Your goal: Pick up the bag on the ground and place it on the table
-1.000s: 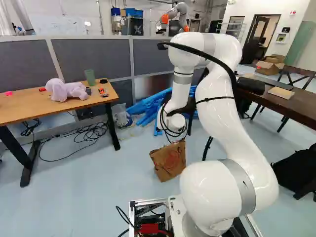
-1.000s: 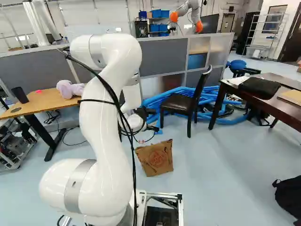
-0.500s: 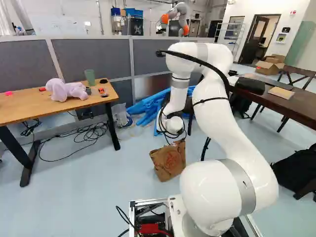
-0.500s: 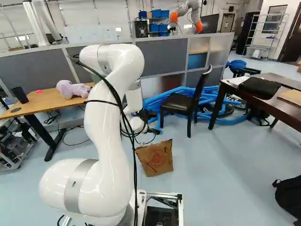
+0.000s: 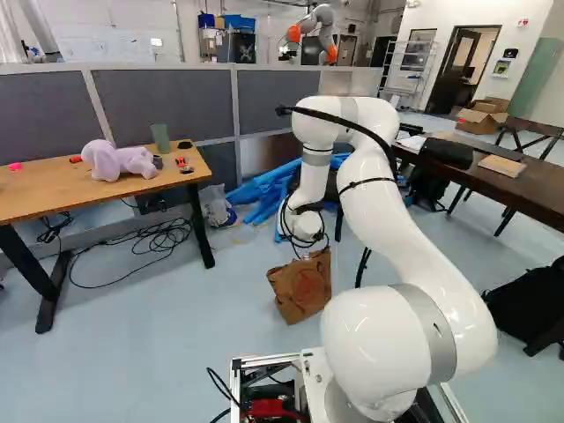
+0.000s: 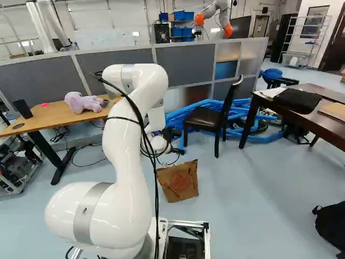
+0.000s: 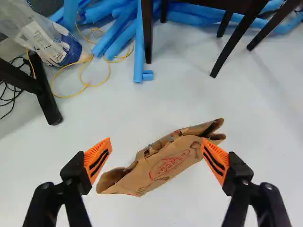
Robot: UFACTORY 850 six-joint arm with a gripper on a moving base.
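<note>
My arm (image 5: 374, 339) is white, banded in silver grey. The fingers (image 7: 64, 189) I carry are black, their pads (image 7: 97, 158) bright orange with black stripes. The bag (image 7: 173, 163) at twelve o'clock is plain brown with a red printed mark. Under it, the floor (image 5: 176, 352) is pale blue-grey. At ten o'clock, a desk (image 5: 53, 189) has an orange-brown top and black legs; on it sit a lilac soft toy (image 5: 119, 161) and a grey-green cup (image 5: 160, 138). Bright blue tubes (image 6: 186, 113) run behind a black chair (image 6: 205, 118) around one o'clock. Nearer two o'clock, a table (image 6: 334, 127) is dark brown and a backpack (image 5: 524, 304) is black. Grey panels (image 5: 163, 101) in pale frames cross twelve o'clock.
</note>
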